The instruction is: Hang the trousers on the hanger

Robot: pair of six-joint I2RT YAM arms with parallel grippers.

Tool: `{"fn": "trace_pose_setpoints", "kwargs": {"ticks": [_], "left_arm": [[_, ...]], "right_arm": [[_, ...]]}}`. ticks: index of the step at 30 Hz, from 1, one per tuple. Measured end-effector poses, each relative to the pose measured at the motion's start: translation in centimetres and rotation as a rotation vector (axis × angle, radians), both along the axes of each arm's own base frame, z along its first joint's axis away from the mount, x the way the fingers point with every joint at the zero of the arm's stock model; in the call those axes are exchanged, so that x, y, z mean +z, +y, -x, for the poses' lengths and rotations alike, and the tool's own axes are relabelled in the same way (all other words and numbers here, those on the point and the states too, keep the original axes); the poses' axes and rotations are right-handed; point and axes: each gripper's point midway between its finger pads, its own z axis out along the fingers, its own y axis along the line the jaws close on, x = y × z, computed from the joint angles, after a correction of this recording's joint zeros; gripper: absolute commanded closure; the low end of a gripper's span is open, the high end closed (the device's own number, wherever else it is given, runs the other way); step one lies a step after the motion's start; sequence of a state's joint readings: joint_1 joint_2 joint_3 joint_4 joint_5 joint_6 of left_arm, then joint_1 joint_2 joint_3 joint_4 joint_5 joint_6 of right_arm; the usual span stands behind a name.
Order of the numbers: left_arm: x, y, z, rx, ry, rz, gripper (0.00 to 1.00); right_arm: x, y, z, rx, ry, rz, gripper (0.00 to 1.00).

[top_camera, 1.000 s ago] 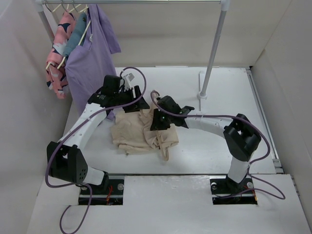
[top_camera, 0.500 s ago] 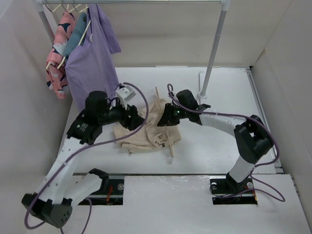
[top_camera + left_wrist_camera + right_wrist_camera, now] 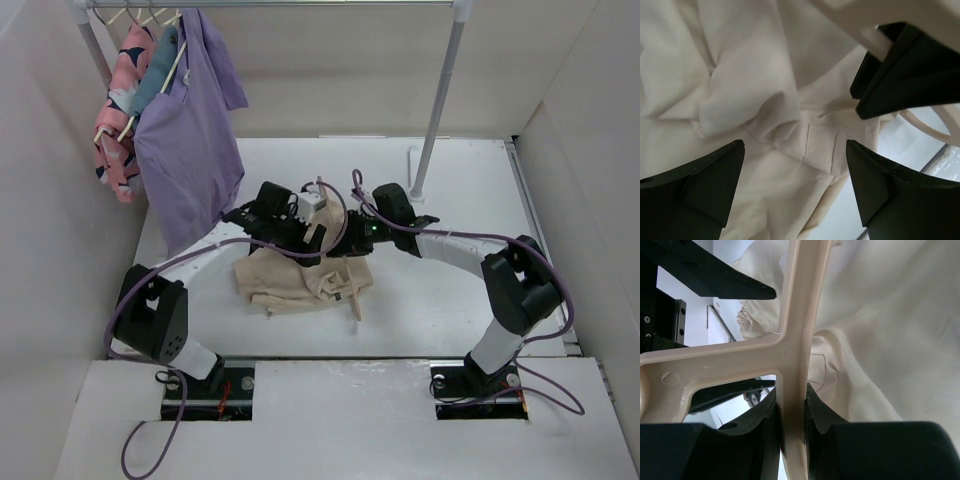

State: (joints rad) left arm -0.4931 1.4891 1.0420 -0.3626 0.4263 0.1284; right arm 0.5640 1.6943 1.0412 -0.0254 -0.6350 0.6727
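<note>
So the white worktop [image 3: 440, 300] takes up most of the top view, with a clothes rack [image 3: 440, 100] along the 12 o'clock side. A purple shirt [image 3: 190, 140] and a pink garment [image 3: 115, 110] hang at its 10 o'clock end, and neither matters here.

The trousers [image 3: 295, 280] are a wrinkled cream heap in the middle of the worktop, just toward 7 o'clock from where the two arms meet. Part of the cloth looks bunched up against the hanger, not draped over it, so I'd say the job is far from done.

The hanger [image 3: 792, 340] sits at the 1 o'clock edge of the heap. From above it's mostly hidden by cloth and arms, but a thin beige bar pokes out toward 6 o'clock, so I'd guess its long axis runs about 12 to 6.

The right tool [image 3: 792, 405] is clamped tight on the hanger's stem, one finger on each side just below the junction of the frame.

The left tool [image 3: 795, 170] is spread wide with nothing in it, hovering right over a belt-loop fold of the trousers. In its own view the hanger and the right tool sit at 1 o'clock, really close.

So the left arm is the nearer one to the cloth: straight down gets the fabric, then a short carry toward 1 o'clock over the bar. Main risk I see is the tools bumping.
</note>
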Motion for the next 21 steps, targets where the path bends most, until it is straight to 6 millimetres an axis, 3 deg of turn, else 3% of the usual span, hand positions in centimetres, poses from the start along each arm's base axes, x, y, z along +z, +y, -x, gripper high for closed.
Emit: {"fn": "trace_pose_setpoints", "kwargs": {"ticks": [5,9,11,13,14,15,21], "left_arm": [[-1.5,-1.3,-0.7,-0.024,-0.034,-0.039,0.29],[-4.2,-0.4,-1.5,-0.003,-0.035,-0.127,0.32],[-4.8,0.3,-1.6,0.004,-0.044,-0.162,0.39],[-5.0,0.6,-1.8,0.006,-0.057,-0.177,0.54],[-5.1,0.6,-1.9,0.002,-0.065,-0.179,0.86],[-5.1,0.5,-1.9,0.0,-0.068,-0.178,1.0],[-4.4,-0.3,-2.1,-0.05,-0.087,-0.155,1.0]], "right_arm": [[-0.2,0.0,0.1,0.002,-0.003,-0.009,1.0],[-0.2,-0.1,-0.1,-0.001,-0.007,-0.017,1.0],[-0.3,-0.2,-0.1,-0.001,-0.004,-0.016,1.0],[-0.4,-0.4,-0.2,-0.006,-0.002,-0.016,1.0],[-0.3,-0.5,-0.2,-0.007,-0.001,-0.017,1.0],[-0.3,-0.5,-0.3,-0.007,-0.001,-0.019,1.0],[-0.7,-1.5,-0.2,-0.029,0.011,-0.021,1.0]]}}
